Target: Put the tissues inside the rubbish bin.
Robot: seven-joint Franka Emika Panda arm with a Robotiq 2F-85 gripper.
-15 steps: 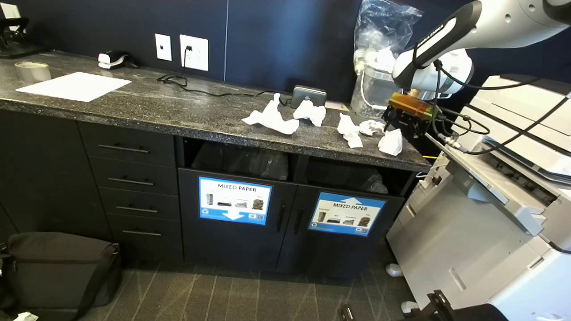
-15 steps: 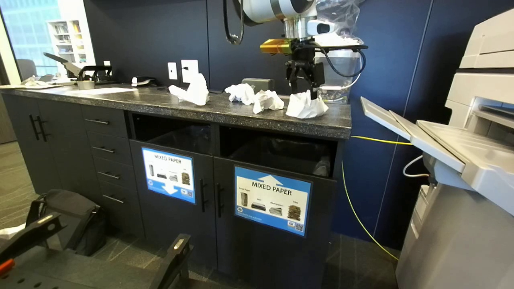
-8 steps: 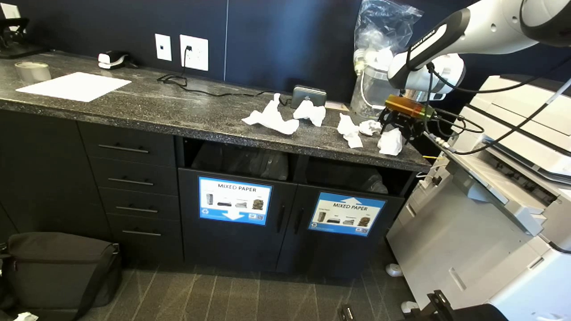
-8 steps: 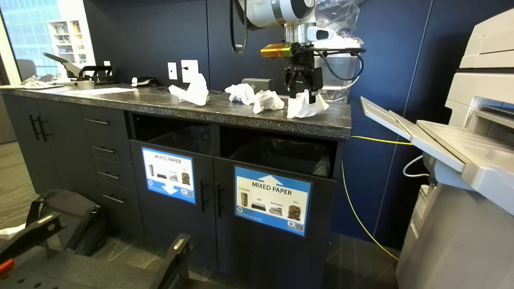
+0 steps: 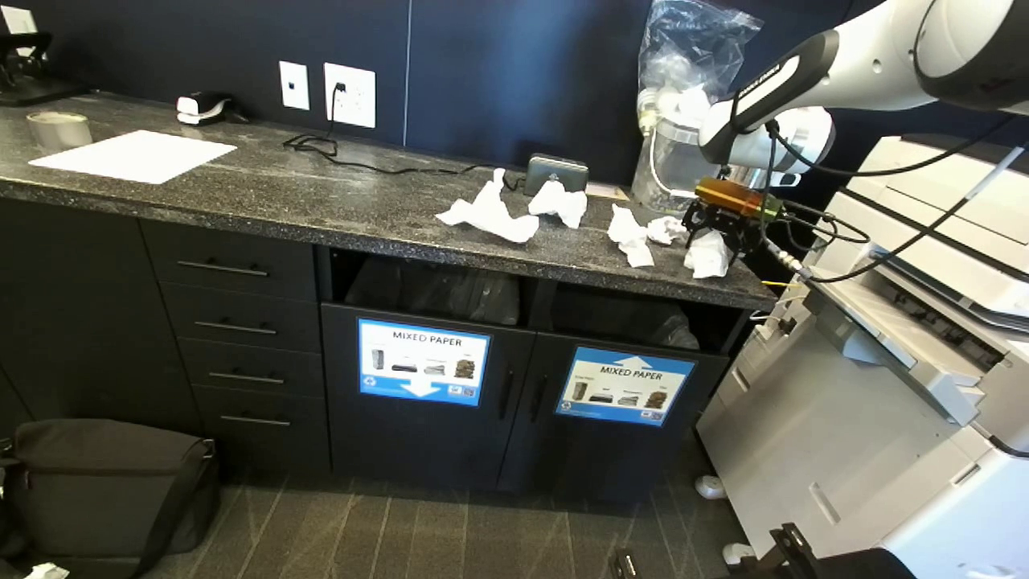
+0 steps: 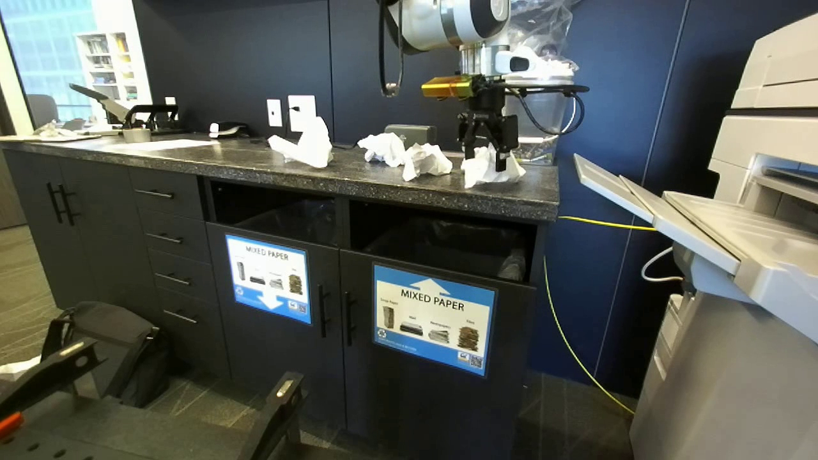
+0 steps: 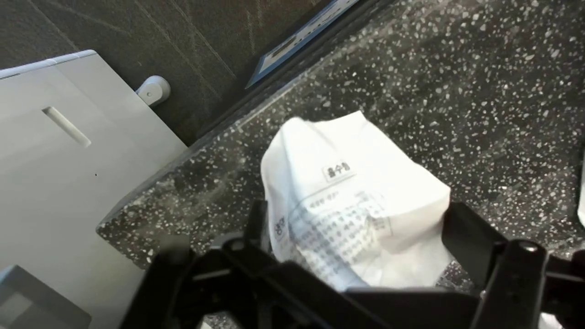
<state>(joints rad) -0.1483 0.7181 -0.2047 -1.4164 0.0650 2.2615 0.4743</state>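
1. Since the earlier frame: arm (image 5: pixel 876 68) and gripper (image 6: pixel 485 161) lower, fingers (image 7: pixel 470 244) further down about the end wad (image 7: pixel 352 196). That wad nudged slightly toward the printer (image 5: pixel 820 418); other wads unmoved.
2. Gripper points down, jaws spread wide. Wrist view: a finger on each side of the end wad, which fills most of the gap. Whether they touch it, cannot tell.
3. End wad lies on the counter (image 7: pixel 502 105), near its corner: crumpled white paper, dark print across it.
4. Four more wads on the counter, in an exterior view: a small wad (image 5: pixel 666 230) just beside the end one, a long wad (image 5: pixel 632 236) next along, another wad (image 5: pixel 560 203) before a grey box (image 5: pixel 555 172), a broad wad (image 5: pixel 492 212) furthest off.
5. Rubbish bin (image 6: pixel 441 399) below: dark cabinet front, wide slot (image 6: pixel 441 246) above it, blue-edged label (image 6: pixel 434 319) reading MIXED PAPER. Matching bin front (image 6: pixel 275 358) alongside.
6. Also about: clear tub (image 5: pixel 679 157) behind the wads, plastic bag (image 5: pixel 699 40) above it; well apart down the counter, flat white sheet (image 5: pixel 137 157) and tape roll (image 5: pixel 59 133). Dark bag (image 5: pixel 112 482) on the floor (image 5: pixel 386 531).
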